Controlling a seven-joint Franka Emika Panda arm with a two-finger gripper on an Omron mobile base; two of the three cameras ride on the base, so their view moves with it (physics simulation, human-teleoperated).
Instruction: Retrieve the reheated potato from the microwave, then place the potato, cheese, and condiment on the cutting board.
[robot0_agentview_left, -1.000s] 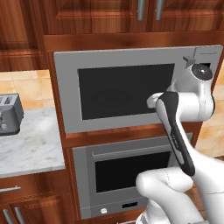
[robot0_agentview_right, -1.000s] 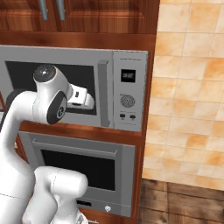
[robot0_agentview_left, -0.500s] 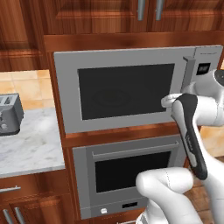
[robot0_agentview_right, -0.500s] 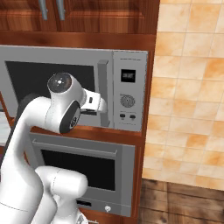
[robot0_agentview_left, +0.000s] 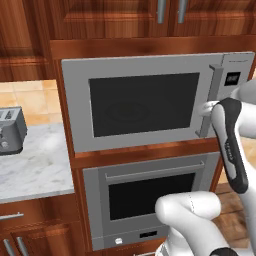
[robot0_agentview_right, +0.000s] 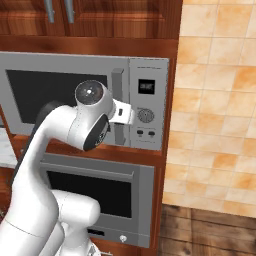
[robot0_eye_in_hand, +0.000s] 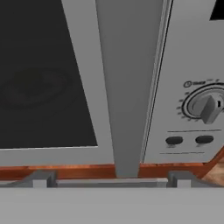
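The microwave (robot0_agentview_left: 140, 102) (robot0_agentview_right: 50, 95) (robot0_eye_in_hand: 43, 87) is built into the wood cabinetry, and its dark window door is closed. My gripper (robot0_agentview_left: 205, 107) (robot0_agentview_right: 122, 112) (robot0_eye_in_hand: 111, 178) is open and right in front of the door's vertical grey handle (robot0_agentview_left: 214, 90) (robot0_agentview_right: 117, 82) (robot0_eye_in_hand: 124, 87). In the hand view the lower end of the handle stands between my spread fingertips (robot0_eye_in_hand: 41, 177). The control panel's dial (robot0_eye_in_hand: 205, 105) (robot0_agentview_right: 145, 115) lies just right of the handle. The potato is hidden behind the closed door. The cheese, condiment and cutting board are out of view.
A grey oven (robot0_agentview_left: 150, 195) (robot0_agentview_right: 100, 190) with a horizontal bar handle sits directly below the microwave. To the left, a toaster (robot0_agentview_left: 10, 132) stands on a marble counter (robot0_agentview_left: 35, 170). A tiled wall (robot0_agentview_right: 215, 100) runs to the right of the cabinet column.
My arm has swung to the right across the microwave door, and the gripper has come up to the door handle. The door has stayed closed.
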